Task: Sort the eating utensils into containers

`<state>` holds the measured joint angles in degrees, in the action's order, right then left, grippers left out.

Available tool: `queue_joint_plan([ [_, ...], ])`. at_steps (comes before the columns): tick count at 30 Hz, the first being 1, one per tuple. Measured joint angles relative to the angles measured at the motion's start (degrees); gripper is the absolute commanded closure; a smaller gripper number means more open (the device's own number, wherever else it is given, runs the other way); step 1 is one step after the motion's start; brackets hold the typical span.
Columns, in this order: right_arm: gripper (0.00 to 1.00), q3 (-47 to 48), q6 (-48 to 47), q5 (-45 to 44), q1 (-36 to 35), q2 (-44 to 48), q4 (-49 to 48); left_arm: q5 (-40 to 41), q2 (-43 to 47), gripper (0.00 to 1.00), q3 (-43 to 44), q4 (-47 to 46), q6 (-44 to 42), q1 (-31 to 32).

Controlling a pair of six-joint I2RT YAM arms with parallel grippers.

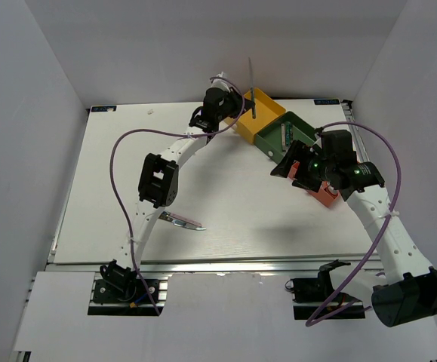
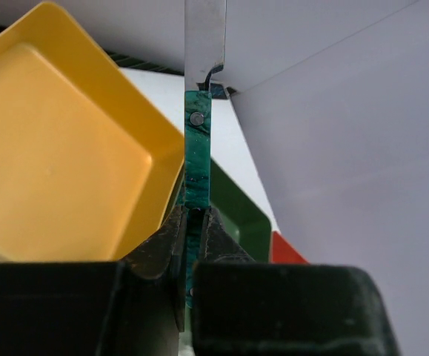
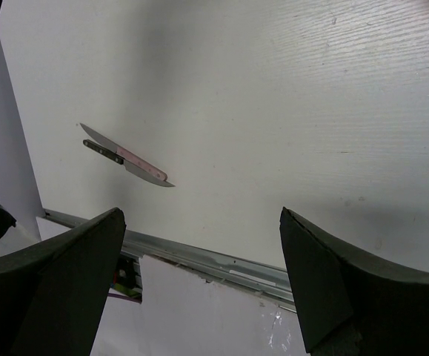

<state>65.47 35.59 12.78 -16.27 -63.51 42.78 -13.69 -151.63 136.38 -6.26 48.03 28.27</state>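
Along the far right of the white table [image 1: 241, 219], three trays sit in a row: yellow [image 1: 267, 115], dark green [image 1: 303, 128] and red-orange [image 1: 325, 196]. At the yellow tray, the left gripper [image 2: 193, 222] is clamped on the teal handle of a knife [image 2: 197, 148], which it holds roughly level with the blade towards the far wall. The right gripper [image 3: 201, 219] hangs over the red-orange tray, jaws spread wide and empty. Near the front left, two knives [image 3: 129, 157] lie side by side on the table, one of them pink-handled.

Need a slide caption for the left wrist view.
Left gripper shut on a teal-handled knife, blade pointing away, yellow tray at left, dark green tray and red-orange tray beyond.
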Motion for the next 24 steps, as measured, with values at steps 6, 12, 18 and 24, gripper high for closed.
queue_joint_plan([
  [6, 0.11, 0.0, -0.04, 0.26, 0.0, -0.76, -0.04, -0.04, 0.0, 0.83, 0.33, -0.57, 0.72, 0.2],
  [12, 0.11, 0.0, -0.07, 0.74, 0.0, -0.9, -0.22, -0.44, -0.9, 0.41, 0.92, -0.28, 0.92, 0.59],
  [18, 0.11, 0.0, -0.2, 0.87, 0.0, -0.9, -0.48, -0.5, -3.3, 0.33, 1.62, 0.46, 1.25, 0.74],
  [24, 0.11, 0.48, -0.96, 0.66, 0.0, -0.94, -0.55, 0.94, -1.55, 0.03, 1.4, 6.16, -2.25, 0.72],
])
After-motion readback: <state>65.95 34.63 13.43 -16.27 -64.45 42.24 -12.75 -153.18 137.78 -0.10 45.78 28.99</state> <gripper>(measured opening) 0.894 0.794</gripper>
